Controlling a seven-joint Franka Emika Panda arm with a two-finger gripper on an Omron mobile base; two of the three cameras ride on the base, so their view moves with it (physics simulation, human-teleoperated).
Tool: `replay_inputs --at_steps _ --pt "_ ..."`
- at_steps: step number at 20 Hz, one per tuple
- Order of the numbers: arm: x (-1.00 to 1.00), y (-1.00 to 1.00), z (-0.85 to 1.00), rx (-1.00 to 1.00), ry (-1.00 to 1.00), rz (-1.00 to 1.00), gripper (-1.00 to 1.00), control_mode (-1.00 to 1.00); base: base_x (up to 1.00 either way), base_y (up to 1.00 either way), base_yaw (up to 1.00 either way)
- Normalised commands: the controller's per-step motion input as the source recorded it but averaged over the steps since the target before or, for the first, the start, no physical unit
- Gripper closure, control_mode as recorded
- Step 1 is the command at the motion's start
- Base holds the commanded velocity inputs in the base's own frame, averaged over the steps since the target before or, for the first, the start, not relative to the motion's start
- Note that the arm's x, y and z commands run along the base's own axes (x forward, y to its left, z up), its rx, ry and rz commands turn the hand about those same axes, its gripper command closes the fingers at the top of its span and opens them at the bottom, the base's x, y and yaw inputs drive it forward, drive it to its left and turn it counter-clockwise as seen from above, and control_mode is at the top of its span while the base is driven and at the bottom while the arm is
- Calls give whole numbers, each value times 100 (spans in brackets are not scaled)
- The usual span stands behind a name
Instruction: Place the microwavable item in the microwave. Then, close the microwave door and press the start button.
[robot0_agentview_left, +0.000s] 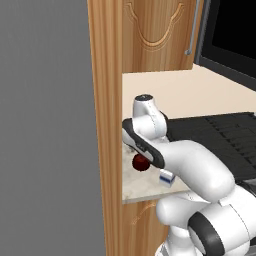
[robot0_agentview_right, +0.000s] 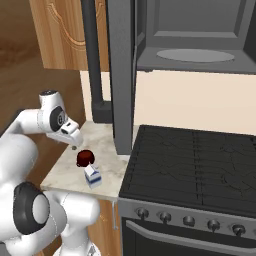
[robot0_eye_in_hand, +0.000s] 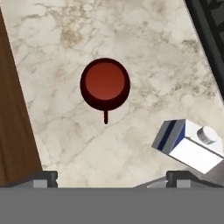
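Observation:
The microwavable item (robot0_eye_in_hand: 105, 84), a small dark red round bowl-like object, sits on the marble counter (robot0_eye_in_hand: 65, 35). It also shows in the base views (robot0_agentview_right: 85, 157) (robot0_agentview_left: 141, 162). My gripper (robot0_eye_in_hand: 111, 177) hangs over it, open, with nothing between the fingers (robot0_eye_in_hand: 43, 177); in the right base view the gripper (robot0_agentview_right: 75, 145) is just up and left of the item. The microwave (robot0_agentview_right: 195, 30) is mounted above the stove, with its grey cavity and pale turntable (robot0_agentview_right: 195, 55) exposed. The microwave door (robot0_agentview_right: 121, 75) stands swung open, seen edge-on above the counter.
A white-and-blue milk carton (robot0_eye_in_hand: 188, 142) (robot0_agentview_right: 92, 176) lies close beside the red item. The black stove (robot0_agentview_right: 200, 155) borders the counter on the right. A tall wooden cabinet side (robot0_agentview_left: 107, 125) walls the counter on the left.

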Motion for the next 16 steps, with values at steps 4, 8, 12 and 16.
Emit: replay_inputs --at_steps 4,8,12,16 --pt "4 0 -48 0 -2 -21 -100 -100 0 0 0" --pt "15 0 -46 0 0 -5 -100 -100 0 0 0" --pt "29 0 -44 0 1 0 -100 -100 0 0 0" --pt "31 0 -33 1 0 0 -100 -100 0 0 0"
